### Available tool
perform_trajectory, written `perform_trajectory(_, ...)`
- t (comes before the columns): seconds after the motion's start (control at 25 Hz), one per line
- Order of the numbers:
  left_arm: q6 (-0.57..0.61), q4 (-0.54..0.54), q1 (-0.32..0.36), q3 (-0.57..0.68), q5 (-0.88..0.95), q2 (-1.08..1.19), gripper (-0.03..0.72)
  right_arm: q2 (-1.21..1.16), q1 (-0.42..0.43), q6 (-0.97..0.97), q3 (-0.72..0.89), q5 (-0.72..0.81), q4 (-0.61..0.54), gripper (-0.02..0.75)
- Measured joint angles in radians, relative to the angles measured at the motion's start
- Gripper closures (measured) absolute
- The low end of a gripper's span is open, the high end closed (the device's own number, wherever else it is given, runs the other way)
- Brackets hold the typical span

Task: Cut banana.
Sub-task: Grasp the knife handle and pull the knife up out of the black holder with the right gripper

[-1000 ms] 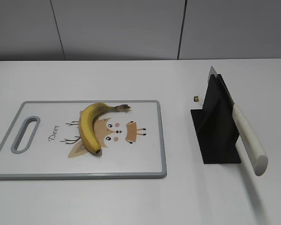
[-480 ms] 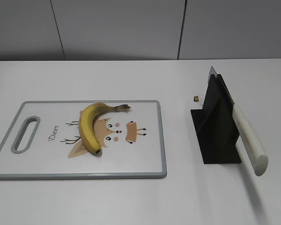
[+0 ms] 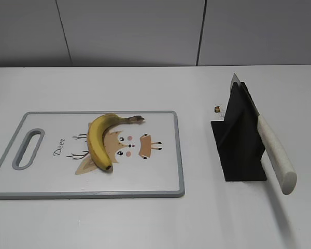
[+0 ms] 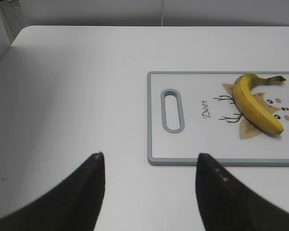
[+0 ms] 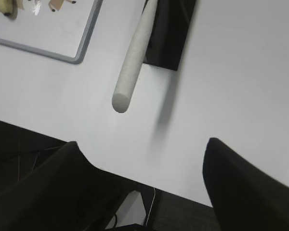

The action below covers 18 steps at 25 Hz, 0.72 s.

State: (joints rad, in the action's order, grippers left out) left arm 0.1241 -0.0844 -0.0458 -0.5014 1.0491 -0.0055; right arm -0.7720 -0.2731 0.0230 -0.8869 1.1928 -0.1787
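A yellow banana (image 3: pixel 101 141) lies curved on a white cutting board (image 3: pixel 155 176) with a grey rim and a deer drawing. It also shows in the left wrist view (image 4: pixel 254 102). A knife with a white handle (image 3: pixel 276 154) rests slanted in a black stand (image 3: pixel 238 142); the handle also shows in the right wrist view (image 5: pixel 134 57). My left gripper (image 4: pixel 149 159) is open and empty over the table, left of the board's handle hole (image 4: pixel 172 110). My right gripper (image 5: pixel 142 144) is open and empty near the table's front edge, below the knife handle. Neither gripper shows in the exterior view.
A small dark crumb (image 3: pixel 216 109) lies on the white table behind the stand. The table's front edge (image 5: pixel 135 180) runs between my right fingers, with dark floor and cables below. A grey wall stands behind the table.
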Motion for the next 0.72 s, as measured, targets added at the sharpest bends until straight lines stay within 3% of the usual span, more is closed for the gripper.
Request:
perform_trajectory(0.16, 0.0, 0.0, 0.0, 0.0, 0.0, 0.0, 0.111, -0.116, -0.054, 0.032, -0.044, 0.001, -0.003, 0.182)
perform_trajectory(0.72, 0.0, 0.0, 0.0, 0.0, 0.0, 0.0, 0.111, -0.527, -0.06, 0.095, -0.16, -0.015, -0.069, 0.206)
